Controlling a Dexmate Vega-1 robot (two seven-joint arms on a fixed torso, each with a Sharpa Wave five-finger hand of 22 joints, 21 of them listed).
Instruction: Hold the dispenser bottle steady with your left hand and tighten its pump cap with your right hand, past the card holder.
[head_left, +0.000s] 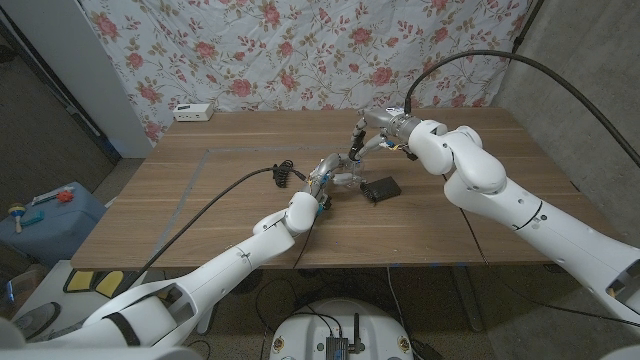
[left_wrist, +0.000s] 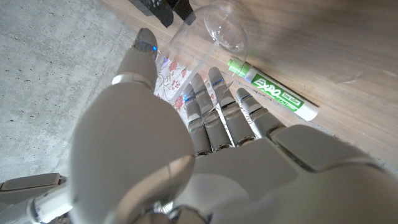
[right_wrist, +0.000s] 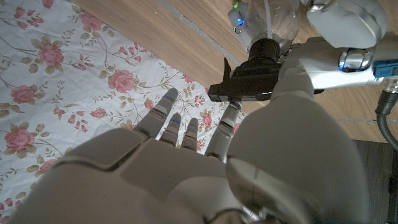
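Observation:
The clear dispenser bottle stands tilted at the table's middle, its black pump cap on top. My left hand grips the bottle body, thumb on one side and fingers on the other. From the right, my right hand reaches down toward the cap. In the right wrist view its thumb and one finger lie near the pump cap, while the other fingers spread away. The black card holder lies flat just right of the bottle.
A green dry-erase marker lies on the wood beside my left hand. A white power strip sits at the table's far left edge, against the floral curtain. A black cable runs along my left arm.

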